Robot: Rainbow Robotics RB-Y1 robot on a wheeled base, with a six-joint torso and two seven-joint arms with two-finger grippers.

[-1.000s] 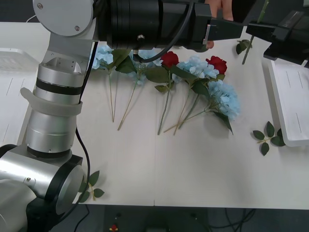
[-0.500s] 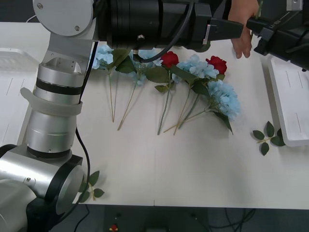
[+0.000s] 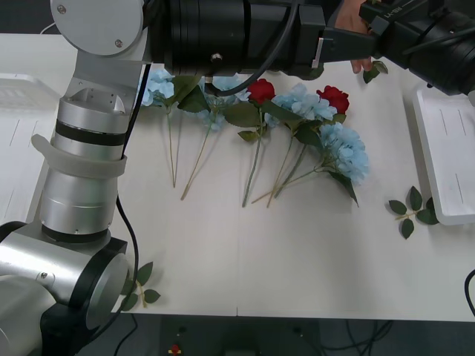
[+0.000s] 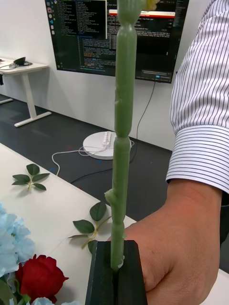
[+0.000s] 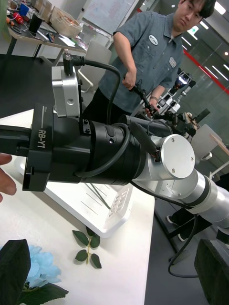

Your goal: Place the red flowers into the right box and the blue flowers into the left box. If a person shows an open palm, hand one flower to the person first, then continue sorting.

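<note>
My right gripper (image 4: 114, 282) is shut on a thick green flower stem (image 4: 122, 143) that stands upright; its bloom is out of view. A person's hand (image 4: 176, 248) in a striped sleeve sits right behind the stem and the fingers, and I cannot tell whether it grips. That hand (image 3: 355, 26) is at the table's far edge, beside my right arm. Two red flowers (image 3: 260, 90) (image 3: 333, 97) and several blue flowers (image 3: 346, 150) lie in a row on the table. The right box (image 3: 449, 159) is at the right edge, the left box (image 3: 16, 93) at the left. My left gripper (image 5: 113, 255) is open near the hand.
Loose green leaf sprigs lie near the right box (image 3: 412, 210), at the front left (image 3: 141, 285) and at the far edge (image 3: 373, 70). My left arm (image 3: 223, 33) stretches across the far side above the flowers. The near half of the table is bare.
My right arm has moved left toward the far edge, carrying the stem. The person's hand reached down over the table, then drew back up against my right gripper.
</note>
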